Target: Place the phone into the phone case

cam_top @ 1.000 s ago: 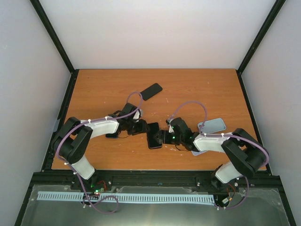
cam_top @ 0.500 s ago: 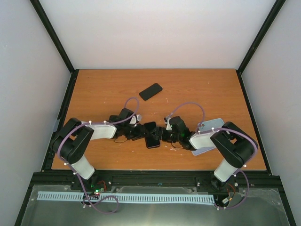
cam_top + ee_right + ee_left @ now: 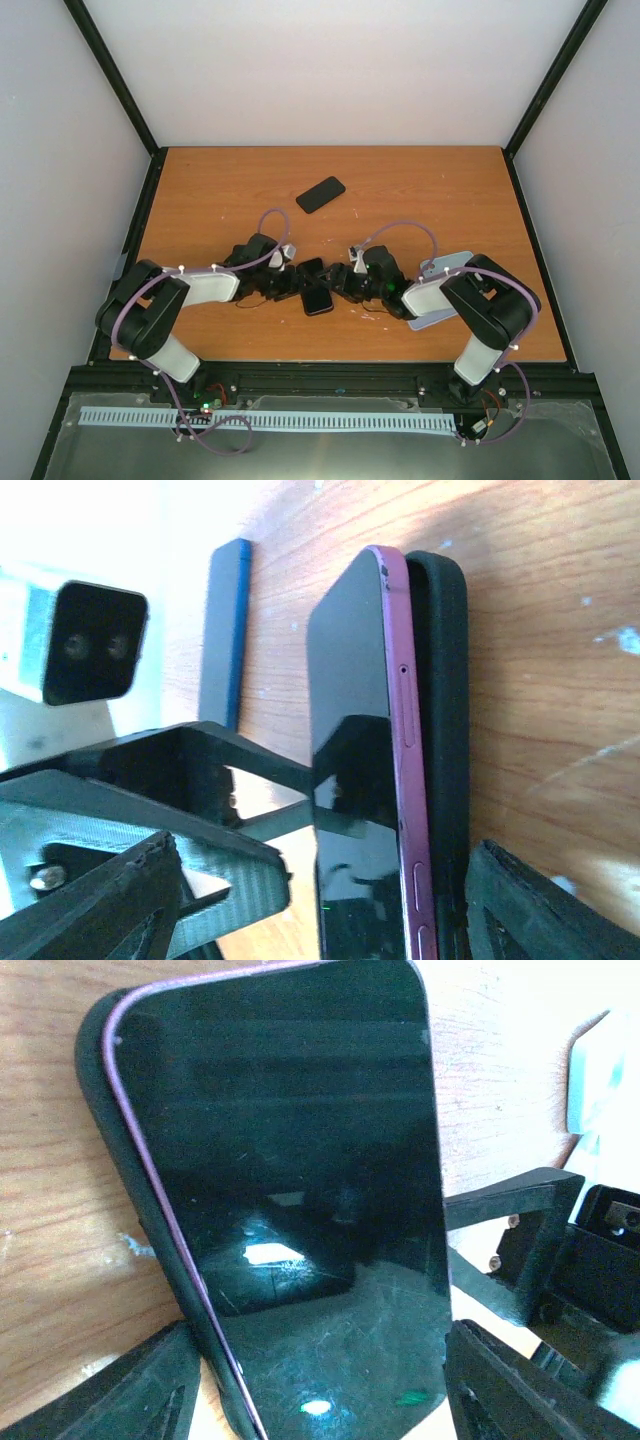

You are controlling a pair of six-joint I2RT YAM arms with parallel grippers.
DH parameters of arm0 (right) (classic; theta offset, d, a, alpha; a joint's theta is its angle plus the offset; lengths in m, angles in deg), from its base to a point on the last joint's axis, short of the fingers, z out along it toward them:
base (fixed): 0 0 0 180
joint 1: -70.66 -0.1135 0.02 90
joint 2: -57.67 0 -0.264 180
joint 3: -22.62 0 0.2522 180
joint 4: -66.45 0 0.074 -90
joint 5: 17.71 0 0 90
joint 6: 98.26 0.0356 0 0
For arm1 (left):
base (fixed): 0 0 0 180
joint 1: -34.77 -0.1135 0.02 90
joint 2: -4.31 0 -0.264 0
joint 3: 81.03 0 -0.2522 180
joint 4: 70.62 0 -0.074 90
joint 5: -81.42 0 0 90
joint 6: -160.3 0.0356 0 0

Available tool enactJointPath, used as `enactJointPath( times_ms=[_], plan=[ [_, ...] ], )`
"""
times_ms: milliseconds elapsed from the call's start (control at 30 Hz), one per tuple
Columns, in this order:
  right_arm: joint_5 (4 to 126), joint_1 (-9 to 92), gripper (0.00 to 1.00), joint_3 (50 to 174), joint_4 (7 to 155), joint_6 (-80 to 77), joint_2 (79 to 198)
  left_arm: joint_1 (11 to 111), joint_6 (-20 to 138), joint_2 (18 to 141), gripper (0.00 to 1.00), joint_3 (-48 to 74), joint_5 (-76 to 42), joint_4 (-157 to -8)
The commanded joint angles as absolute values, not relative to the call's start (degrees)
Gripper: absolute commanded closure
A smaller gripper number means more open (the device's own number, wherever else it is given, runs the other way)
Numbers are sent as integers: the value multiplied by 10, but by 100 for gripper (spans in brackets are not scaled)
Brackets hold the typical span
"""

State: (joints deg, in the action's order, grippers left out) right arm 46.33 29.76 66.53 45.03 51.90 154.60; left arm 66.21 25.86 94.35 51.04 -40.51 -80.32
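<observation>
Drawing together, left gripper and right gripper shift the phone leftward on the table, one edge proud of the case; left's jaws widen, hold unclear; right's straddle both, apart. Pressing remains.

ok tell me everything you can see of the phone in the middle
The phone is a slim slab: glossy, smudged dark screen, purple frame, rounded corners, side buttons. It lies screen up on the dark case, offset and not seated, straddled by the left pincer and right pincer.
</observation>
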Motion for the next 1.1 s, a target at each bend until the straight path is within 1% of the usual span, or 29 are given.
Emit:
enactJointPath(
  times_ms=[0, 200, 400, 533, 733, 900, 1067],
  plan=[
    [395, 287, 25, 664, 288, 576, 1549, 670, 275, 938, 32, 523, -425, -798],
    [372, 287, 26, 646, 173, 638, 1583, 670, 267, 932, 32, 531, -442, -771],
    [359, 287, 31, 622, 12, 718, 1654, 670, 262, 928, 40, 541, -444, -755],
    [363, 288, 35, 608, -27, 734, 1688, 670, 267, 929, 42, 544, -429, -764],
    [369, 300, 46, 588, -16, 708, 1689, 670, 273, 936, 44, 539, -407, -784],
    [376, 304, 60, 577, 18, 686, 1676, 670, 280, 937, 43, 530, -388, -807],
    [378, 305, 74, 576, 16, 686, 1687, 670, 280, 944, 44, 525, -384, -813]
  ],
)
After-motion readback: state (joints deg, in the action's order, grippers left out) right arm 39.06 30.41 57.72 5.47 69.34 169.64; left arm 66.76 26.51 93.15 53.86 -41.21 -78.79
